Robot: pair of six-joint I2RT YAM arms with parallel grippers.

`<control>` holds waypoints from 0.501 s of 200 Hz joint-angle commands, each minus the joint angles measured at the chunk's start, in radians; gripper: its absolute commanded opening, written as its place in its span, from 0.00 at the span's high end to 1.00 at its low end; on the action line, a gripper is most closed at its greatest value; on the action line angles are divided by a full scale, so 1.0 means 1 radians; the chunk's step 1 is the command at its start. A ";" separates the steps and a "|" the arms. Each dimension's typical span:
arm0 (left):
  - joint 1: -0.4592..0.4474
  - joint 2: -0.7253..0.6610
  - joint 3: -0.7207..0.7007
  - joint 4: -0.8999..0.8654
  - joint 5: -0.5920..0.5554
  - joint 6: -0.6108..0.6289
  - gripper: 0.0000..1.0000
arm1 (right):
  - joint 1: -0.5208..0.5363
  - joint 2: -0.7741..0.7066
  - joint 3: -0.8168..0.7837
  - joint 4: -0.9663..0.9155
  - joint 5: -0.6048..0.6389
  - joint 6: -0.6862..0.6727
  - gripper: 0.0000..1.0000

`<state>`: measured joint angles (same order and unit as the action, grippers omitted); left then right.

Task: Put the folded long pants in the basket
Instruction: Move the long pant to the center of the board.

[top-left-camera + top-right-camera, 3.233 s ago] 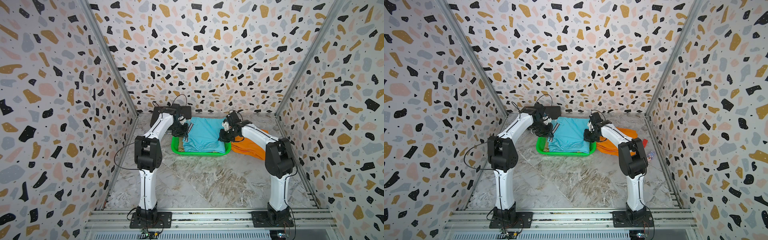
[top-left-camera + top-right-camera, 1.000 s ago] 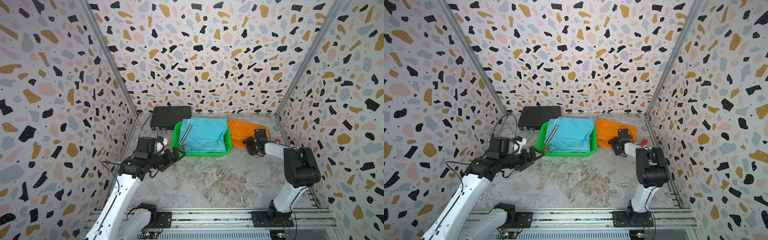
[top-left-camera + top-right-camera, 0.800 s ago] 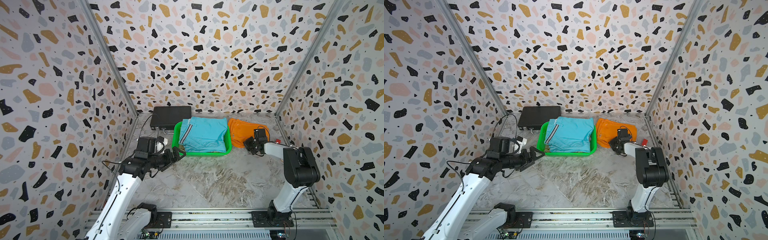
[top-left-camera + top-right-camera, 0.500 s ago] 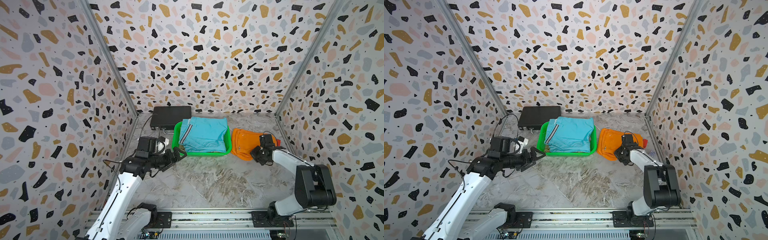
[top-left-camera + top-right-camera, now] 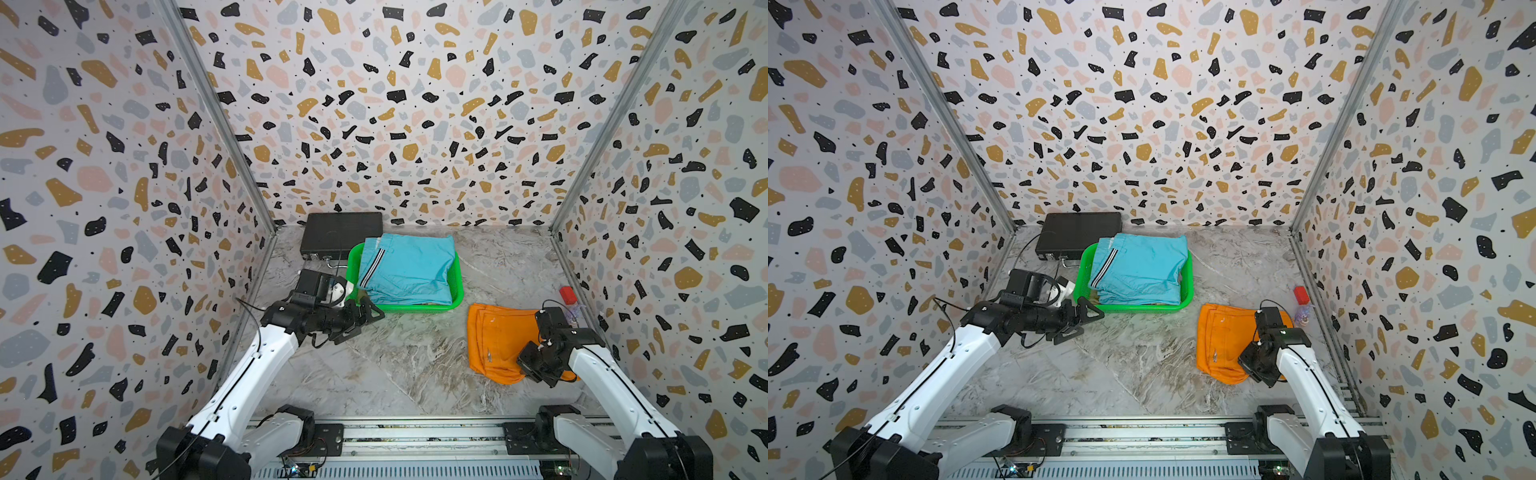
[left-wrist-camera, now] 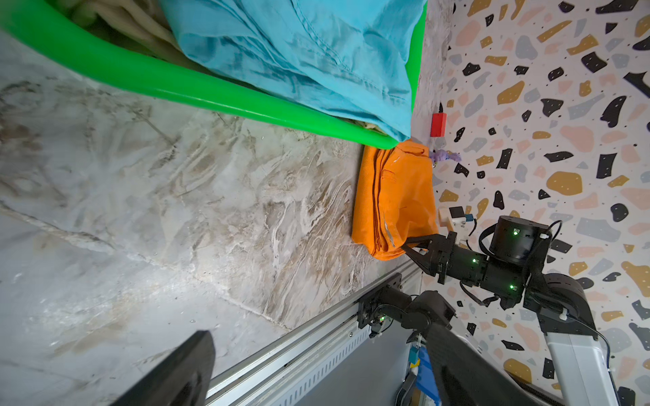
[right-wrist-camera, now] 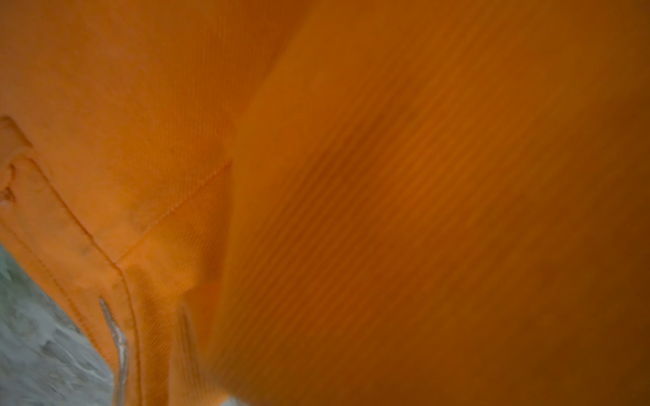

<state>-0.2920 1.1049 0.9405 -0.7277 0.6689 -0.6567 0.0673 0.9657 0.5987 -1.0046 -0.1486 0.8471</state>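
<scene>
Right end effector (image 6: 409, 246) was clamped on the near edge of the orange pants (image 5: 494, 340), with cloth pinched between its fingers. Orange fabric filled the right wrist view almost entirely. The orange pants lay folded on the marble-patterned surface (image 5: 399, 374), outside the basket (image 5: 415, 308), near its right front corner and apart from it in both top views.

The green basket held the turquoise pants (image 5: 409, 266) on top, with the striped trim toward the left side and the far edge overhanging the rim. Tan pants (image 6: 119, 21) showed beneath them in the left wrist view.

Left end effector (image 5: 368, 322) hung with its fingers spread apart and nothing between them, just beside the basket's left front corner. Contact with the rim could not be determined.

A black case (image 5: 340, 232) sat behind the basket by the back wall, next to its rear left corner. A red block (image 5: 566, 294) stood by the right wall, beyond the orange pants.
</scene>
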 commanded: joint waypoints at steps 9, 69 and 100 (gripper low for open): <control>-0.081 0.070 -0.001 0.077 -0.004 0.009 0.04 | -0.001 -0.035 -0.008 -0.187 -0.111 -0.082 1.00; -0.325 0.158 -0.104 0.329 -0.081 -0.148 0.05 | 0.011 -0.042 -0.059 -0.113 -0.326 -0.123 1.00; -0.365 0.257 -0.187 0.479 -0.102 -0.205 0.05 | 0.055 0.019 -0.089 0.011 -0.411 -0.103 1.00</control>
<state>-0.6445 1.2976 0.8062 -0.4225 0.6018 -0.7834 0.0883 0.9390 0.5255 -1.0645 -0.4232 0.7532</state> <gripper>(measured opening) 0.955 0.087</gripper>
